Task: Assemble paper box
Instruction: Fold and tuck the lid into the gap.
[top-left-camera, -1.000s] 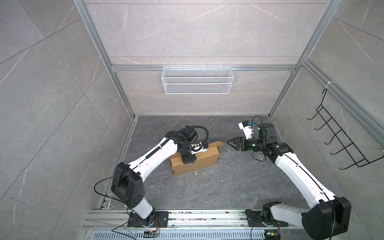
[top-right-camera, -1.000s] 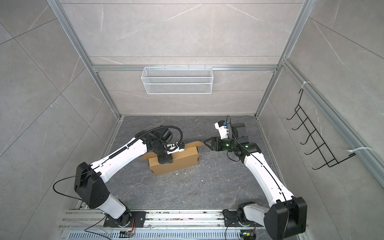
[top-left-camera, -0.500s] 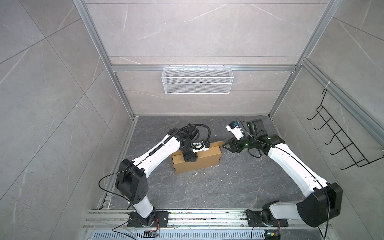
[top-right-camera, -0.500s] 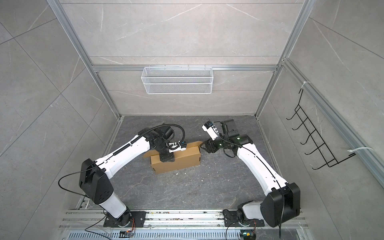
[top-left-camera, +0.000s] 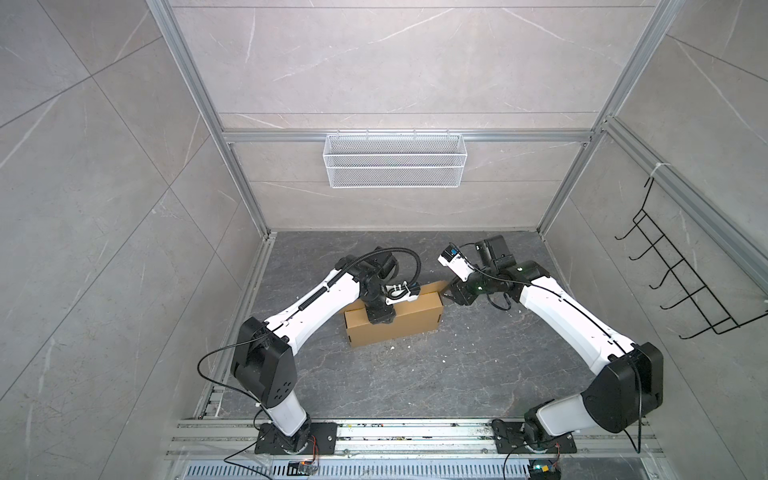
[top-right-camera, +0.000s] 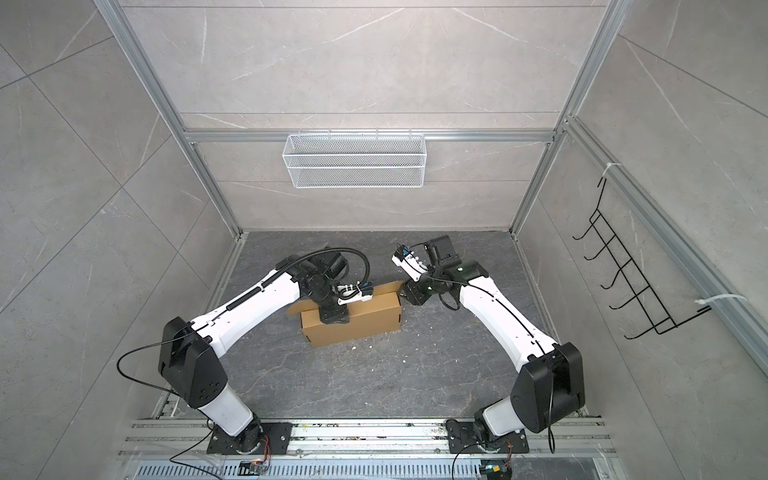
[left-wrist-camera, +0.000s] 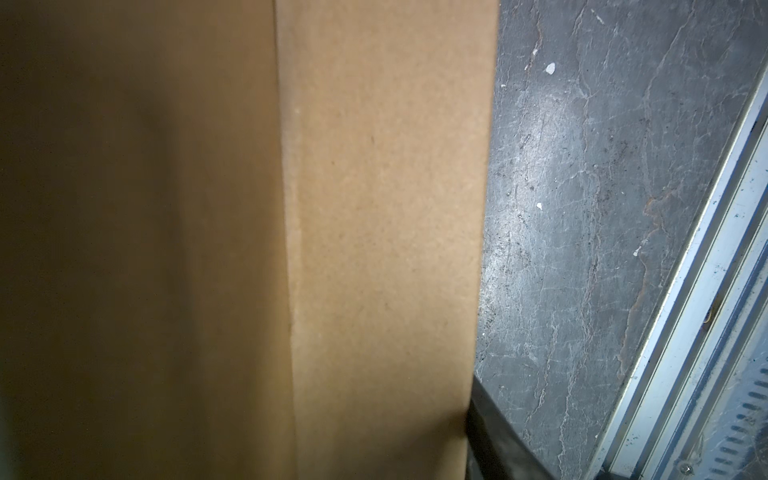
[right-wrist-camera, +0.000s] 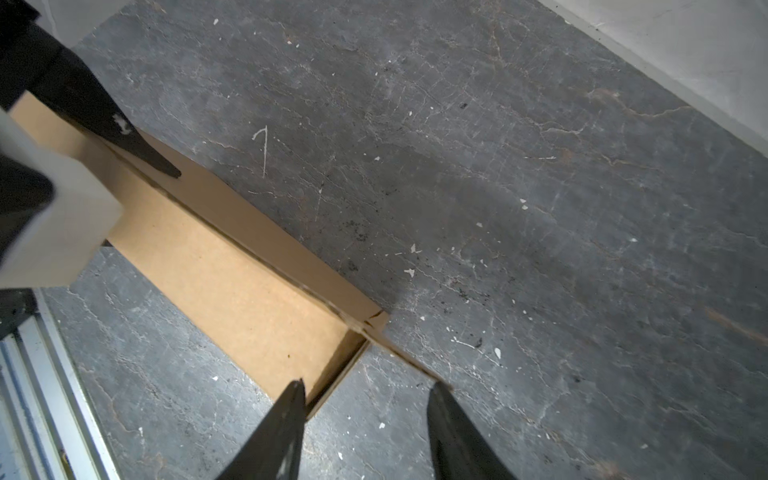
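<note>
Cardboard paper box (top-left-camera: 411, 322) clamped by left claw (top-left-camera: 380, 322); right claw (right-wrist-camera: 368, 384) spread (at end flap (top-left-camera: 434, 287)); wire basket (top-left-camera: 395, 176) behind.

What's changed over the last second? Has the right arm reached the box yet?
The right tool swung in to the right end of the paper box. Its jaws are narrower but still apart at the raised end flap, not yet closed on it. The left tool stays clamped over the box, which has shifted slightly right and back with it.
</note>
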